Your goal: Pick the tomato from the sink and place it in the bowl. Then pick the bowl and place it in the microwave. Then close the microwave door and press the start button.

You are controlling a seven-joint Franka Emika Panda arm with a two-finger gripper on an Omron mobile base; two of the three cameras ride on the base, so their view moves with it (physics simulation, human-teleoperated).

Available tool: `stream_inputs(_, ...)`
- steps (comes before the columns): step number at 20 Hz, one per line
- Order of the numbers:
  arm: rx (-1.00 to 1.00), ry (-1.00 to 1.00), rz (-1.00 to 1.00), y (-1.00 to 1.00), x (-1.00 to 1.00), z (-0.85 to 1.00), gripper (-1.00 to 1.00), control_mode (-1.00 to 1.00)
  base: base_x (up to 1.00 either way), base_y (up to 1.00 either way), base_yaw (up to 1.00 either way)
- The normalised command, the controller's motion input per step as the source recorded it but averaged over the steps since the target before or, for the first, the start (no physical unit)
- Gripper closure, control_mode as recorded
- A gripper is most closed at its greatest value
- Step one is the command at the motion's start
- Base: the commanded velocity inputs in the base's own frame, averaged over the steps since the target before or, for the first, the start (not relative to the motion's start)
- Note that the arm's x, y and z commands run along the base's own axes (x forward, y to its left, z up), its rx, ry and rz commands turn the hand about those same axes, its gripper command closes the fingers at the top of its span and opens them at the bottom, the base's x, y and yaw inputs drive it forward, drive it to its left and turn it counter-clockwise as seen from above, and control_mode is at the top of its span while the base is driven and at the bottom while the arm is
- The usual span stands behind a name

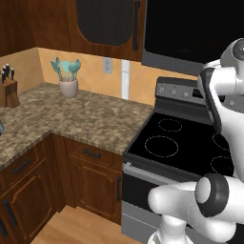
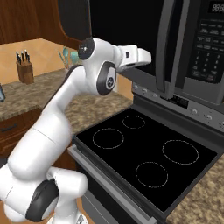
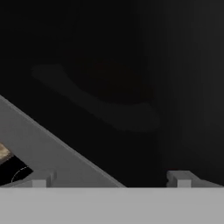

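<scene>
Dark microwave door ahead: I am judging the bowl placed, start-pressing next.
From the left base, my arm is reaching over the stove. From the right base, the microwave door is standing shut beside my wrist. In the hand view, my gripper is spreading wide and empty, facing the dark door glass; next I should be withdrawing clear.

The desk carries a mottled brown-and-tan granite pattern. The cabinets beneath are reddish-brown wood with black handles. The stove has a glossy black top marked with thin white burner rings, framed in grey. The microwave is dark grey-black; the microwave door is dark grey. A white jar holds teal utensils. The knife block is brown. The wall is orange-tan.
</scene>
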Motion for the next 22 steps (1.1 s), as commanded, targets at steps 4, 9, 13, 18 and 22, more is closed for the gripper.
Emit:
stream_inputs(4,0.09,-0.02,0.0,-0.38,0.42,0.0,-1.0,-1.0,0.0,0.0,0.0)
stream_inputs(9,0.07,-0.04,0.0,-0.44,0.51,-0.02,-1.0,-1.0,0.0,0.0,0.0)
stream_inputs(13,0.03,-0.05,0.0,-0.33,0.55,-0.1,-1.0,-1.0,0.0,0.0,0.0)
stream_inputs(18,0.02,0.0,0.0,0.14,0.14,-0.09,-1.0,-1.0,0.0,0.0,0.0)
stream_inputs(22,0.05,-0.04,0.0,0.51,-0.88,0.19,-1.0,-1.0,0.0,0.0,0.0)
